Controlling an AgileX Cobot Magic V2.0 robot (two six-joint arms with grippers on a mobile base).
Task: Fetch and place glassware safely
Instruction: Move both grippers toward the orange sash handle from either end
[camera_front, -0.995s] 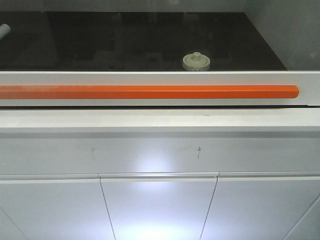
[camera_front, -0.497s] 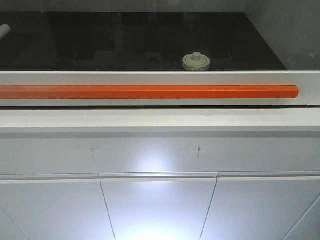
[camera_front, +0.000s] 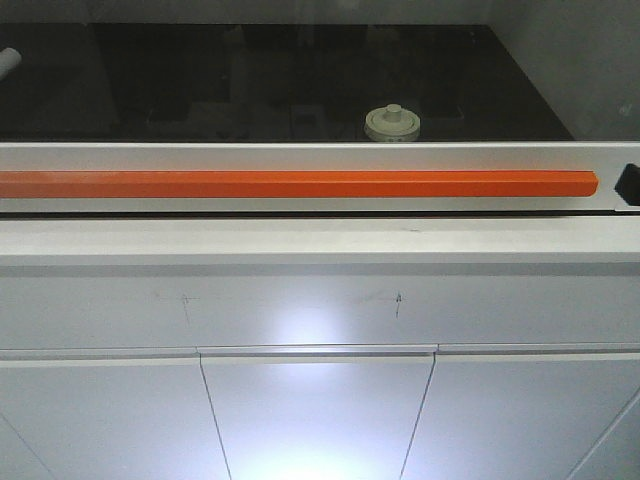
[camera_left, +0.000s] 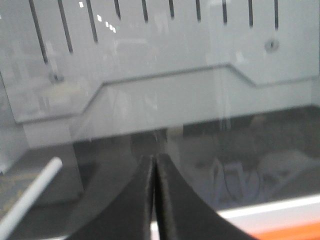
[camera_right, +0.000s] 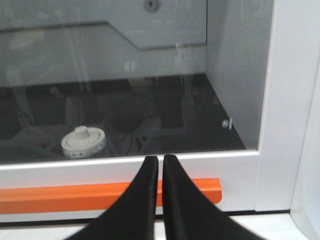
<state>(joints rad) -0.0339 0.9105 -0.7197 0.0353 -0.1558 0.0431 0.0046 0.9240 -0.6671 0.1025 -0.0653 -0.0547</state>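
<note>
Counting one jar (camera_front: 392, 123) | one orange bar (camera_front: 300, 184) | left claw (camera_left: 153, 160), right claw (camera_right: 160, 160) closed

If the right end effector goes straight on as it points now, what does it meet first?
The right end effector likely meets the sash's white bottom frame, just above the orange handle; depth is unclear. The lidded jar sits behind glass.

A glass sash (camera_right: 125, 50) blocks the way to the jar (camera_right: 83, 141).

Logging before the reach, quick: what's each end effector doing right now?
Left end effector: closed, holding nothing.
Right end effector: closed, holding nothing.
</note>
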